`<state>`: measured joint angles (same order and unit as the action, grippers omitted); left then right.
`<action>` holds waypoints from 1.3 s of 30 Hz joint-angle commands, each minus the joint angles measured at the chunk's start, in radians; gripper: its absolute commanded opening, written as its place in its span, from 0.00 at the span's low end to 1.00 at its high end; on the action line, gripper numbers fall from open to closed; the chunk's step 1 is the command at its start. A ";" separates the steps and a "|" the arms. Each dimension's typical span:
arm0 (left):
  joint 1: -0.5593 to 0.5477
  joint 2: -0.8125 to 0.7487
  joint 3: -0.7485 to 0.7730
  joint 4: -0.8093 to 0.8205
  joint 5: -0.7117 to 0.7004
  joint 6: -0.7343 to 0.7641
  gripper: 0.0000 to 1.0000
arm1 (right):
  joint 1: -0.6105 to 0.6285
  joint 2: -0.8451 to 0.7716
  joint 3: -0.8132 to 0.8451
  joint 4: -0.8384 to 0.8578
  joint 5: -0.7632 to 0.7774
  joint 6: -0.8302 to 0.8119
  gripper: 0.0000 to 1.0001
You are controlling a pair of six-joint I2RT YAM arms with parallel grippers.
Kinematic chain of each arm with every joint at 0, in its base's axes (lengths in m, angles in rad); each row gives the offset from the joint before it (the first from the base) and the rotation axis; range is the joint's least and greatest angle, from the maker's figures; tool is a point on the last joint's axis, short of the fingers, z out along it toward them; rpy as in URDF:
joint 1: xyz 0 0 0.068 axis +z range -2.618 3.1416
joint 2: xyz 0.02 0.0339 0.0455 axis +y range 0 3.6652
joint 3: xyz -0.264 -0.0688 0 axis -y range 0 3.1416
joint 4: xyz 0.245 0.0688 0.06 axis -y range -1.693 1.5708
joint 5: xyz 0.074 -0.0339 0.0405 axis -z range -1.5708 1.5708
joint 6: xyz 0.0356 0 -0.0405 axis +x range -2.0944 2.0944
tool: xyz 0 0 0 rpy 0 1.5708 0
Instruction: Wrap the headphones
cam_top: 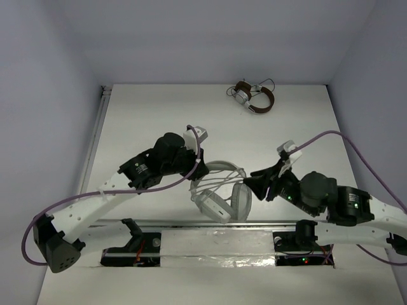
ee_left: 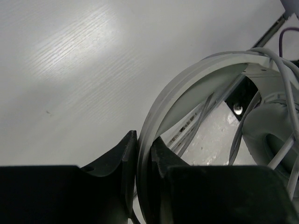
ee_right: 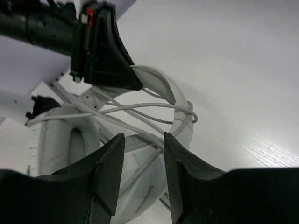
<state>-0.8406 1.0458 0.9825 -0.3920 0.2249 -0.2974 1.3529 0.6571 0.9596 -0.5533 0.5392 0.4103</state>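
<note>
The white headphones (cam_top: 219, 190) are held up over the table's middle, with their thin grey cable (ee_right: 140, 109) looped loosely over the headband and earcups. My left gripper (cam_top: 194, 166) is shut on the headband (ee_left: 187, 84); in the left wrist view the band curves up between the closed jaws (ee_left: 144, 142). My right gripper (cam_top: 251, 181) is open, just right of the right earcup (cam_top: 241, 198). In the right wrist view its gripper (ee_right: 144, 144) frames an earcup (ee_right: 140, 182) and a cable strand, touching neither. The left gripper's finger (ee_right: 105, 51) shows there too.
Smaller brown-and-silver headphones (cam_top: 253, 96) with a dark cord lie at the far back. A metal rail (cam_top: 216, 223) runs along the near edge by the arm bases. A side rail (cam_top: 95, 140) borders the table's left edge. Walls enclose the table.
</note>
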 commanded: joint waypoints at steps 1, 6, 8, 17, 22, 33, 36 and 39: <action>0.025 0.020 0.073 0.163 -0.030 -0.090 0.00 | -0.008 -0.046 0.054 0.098 0.131 0.025 0.45; 0.034 0.077 0.016 0.380 -0.251 -0.209 0.00 | -0.008 -0.103 0.001 0.144 0.228 0.067 0.63; 0.034 0.123 -0.024 0.455 -0.370 -0.253 0.00 | -0.008 -0.119 -0.028 0.159 0.251 0.100 0.68; 0.136 0.350 -0.110 0.831 -0.521 -0.256 0.00 | -0.008 -0.205 -0.194 0.250 0.271 0.185 0.84; 0.201 0.526 -0.039 0.872 -0.504 -0.224 0.00 | -0.008 -0.221 -0.186 0.193 0.268 0.245 0.86; 0.262 0.570 -0.056 0.878 -0.458 -0.224 0.61 | -0.008 -0.249 -0.087 0.124 0.260 0.200 1.00; 0.262 0.470 -0.056 0.851 -0.498 -0.223 0.84 | -0.008 -0.248 -0.009 0.121 0.269 0.139 1.00; 0.262 0.327 -0.061 0.815 -0.582 -0.243 0.99 | -0.008 -0.249 0.073 0.095 0.287 0.098 1.00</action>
<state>-0.5808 1.5352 0.8906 0.3836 -0.2768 -0.5240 1.3529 0.4187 0.9455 -0.4568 0.7834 0.5755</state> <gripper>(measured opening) 0.986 0.994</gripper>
